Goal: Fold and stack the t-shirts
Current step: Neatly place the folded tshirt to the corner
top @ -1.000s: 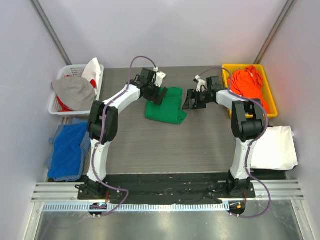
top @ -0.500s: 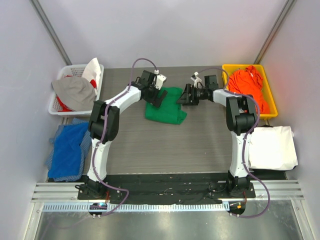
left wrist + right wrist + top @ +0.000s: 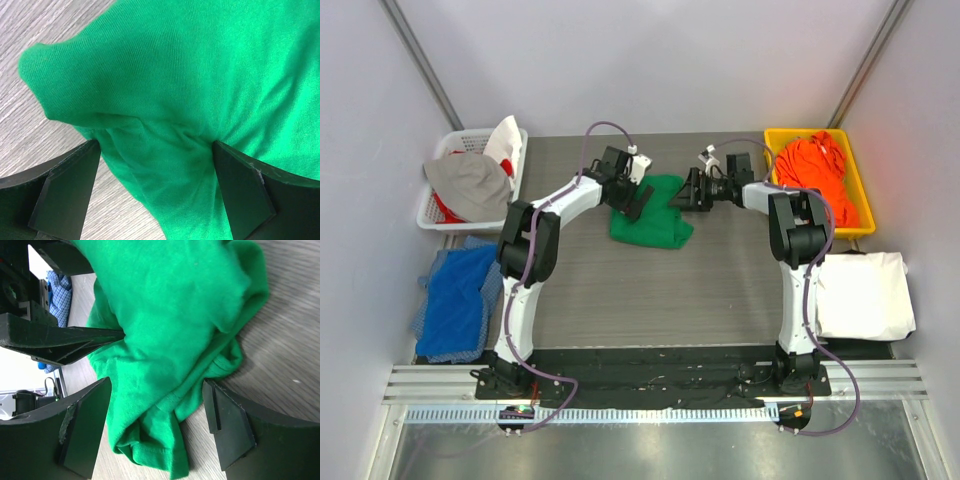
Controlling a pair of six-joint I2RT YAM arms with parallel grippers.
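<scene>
Left wrist: wide-open fingers [image 3: 65,195], perhaps against green t-shirt [image 3: 190,75]

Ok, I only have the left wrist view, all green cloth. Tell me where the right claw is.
Observer: The right claw is open at the green t-shirt's right edge, facing the left claw.
Operator: Now locate the orange one.
Observer: The orange t-shirt lies bunched in the yellow bin, far right.
Operator: And the white one.
Observer: The white t-shirt lies flat, right of the right arm.
</scene>
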